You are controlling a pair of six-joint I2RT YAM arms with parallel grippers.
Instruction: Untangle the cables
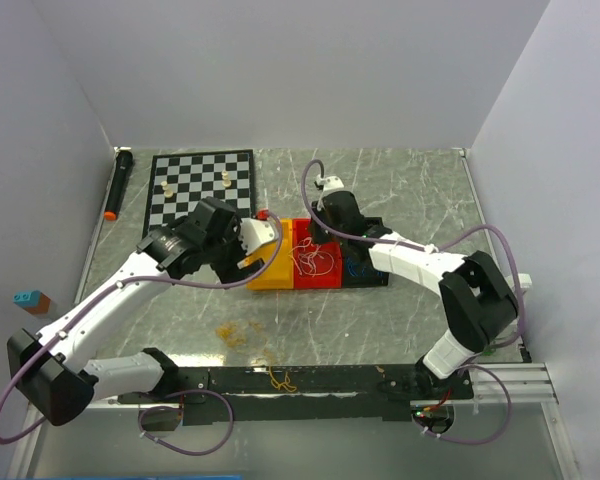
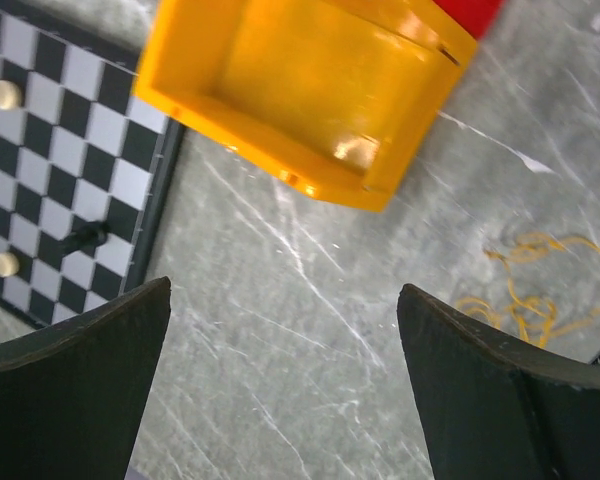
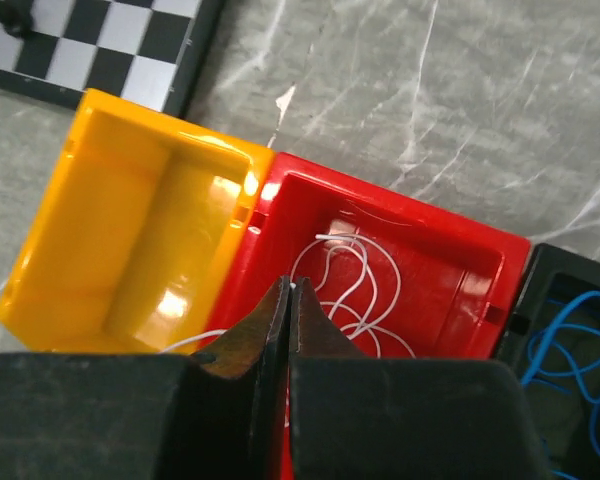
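White cable [image 1: 316,262] lies coiled in red bin [image 1: 332,283], between yellow bin [image 1: 265,275] and black bin [image 1: 370,275]. Left gripper [image 2: 285,290] gapes over table [image 2: 280,330], yellow-tan cable [image 2: 525,300] beyond its right finger. Right gripper [image 3: 288,292] is clenched at the white loops, red walls close around; whether it grasps them is unclear.

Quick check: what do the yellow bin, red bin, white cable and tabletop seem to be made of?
Yellow bin: glossy moulded plastic, judging by its bright glints. Red bin: likely the same plastic, with shiny walls. White cable: hair-thin wire lying in loose curls, probably plastic-coated. Tabletop: grey with pale veins like marble, perhaps only laminate.
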